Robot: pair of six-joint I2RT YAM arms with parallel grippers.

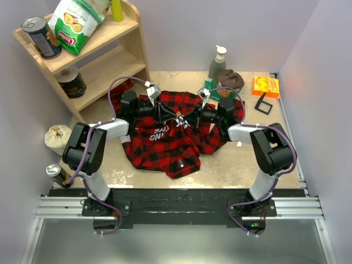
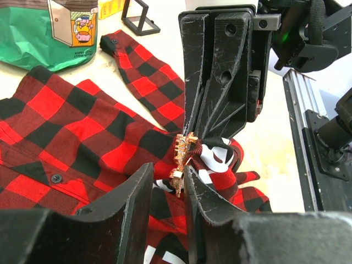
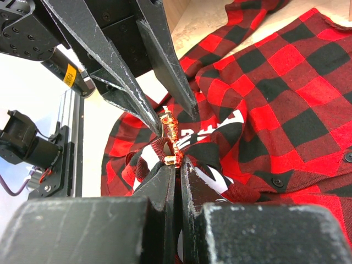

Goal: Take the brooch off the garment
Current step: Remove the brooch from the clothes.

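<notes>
garment (image 3: 286, 71) being pinched by right end effector (image 3: 177, 162) | brooch (image 3: 171, 132) being straddled by spread left end effector (image 2: 168, 169) | straight pull advised imo

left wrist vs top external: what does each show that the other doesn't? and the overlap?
Only left wrist: a legible brooch, gold-tan, in the gap between the fingers of the left gripper. Only top external: the shelf and soap bottle. Both: the plaid garment, with the right gripper meeting the left one over it.
</notes>
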